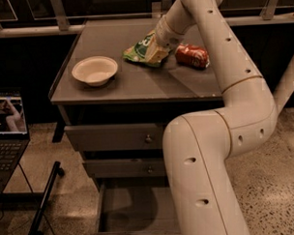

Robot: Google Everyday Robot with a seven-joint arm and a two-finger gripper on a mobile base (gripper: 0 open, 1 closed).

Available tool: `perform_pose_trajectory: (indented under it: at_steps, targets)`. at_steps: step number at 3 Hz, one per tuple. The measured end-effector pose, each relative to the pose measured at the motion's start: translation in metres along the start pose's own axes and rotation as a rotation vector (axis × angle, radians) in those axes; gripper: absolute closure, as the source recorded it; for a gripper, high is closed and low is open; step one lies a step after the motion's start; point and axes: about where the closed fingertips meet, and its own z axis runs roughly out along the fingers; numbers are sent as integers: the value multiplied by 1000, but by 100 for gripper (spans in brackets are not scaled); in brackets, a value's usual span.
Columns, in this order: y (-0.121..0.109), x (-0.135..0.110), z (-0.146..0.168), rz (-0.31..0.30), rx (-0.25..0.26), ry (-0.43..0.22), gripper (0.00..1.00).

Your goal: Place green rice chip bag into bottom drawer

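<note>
**Gripper holds the green bag by the bowl**

The gripper [157, 51] is to the right of the white bowl [94, 70], low over the tabletop [136, 86]. It is pinched on the right end of the green rice chip bag [138, 47]. The bag sits between the bowl and the gripper, tipped up a bit. A red can [192, 56] lies farther right of the bowl, past the gripper. The bottom drawer [126, 209] is far below the bowl and is pulled open.
</note>
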Motion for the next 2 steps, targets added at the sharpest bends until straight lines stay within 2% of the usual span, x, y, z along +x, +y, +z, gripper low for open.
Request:
perform_pose_trajectory:
  at_steps: [2]
  targets:
    - [1,-2,1,-4,-5,-9,100]
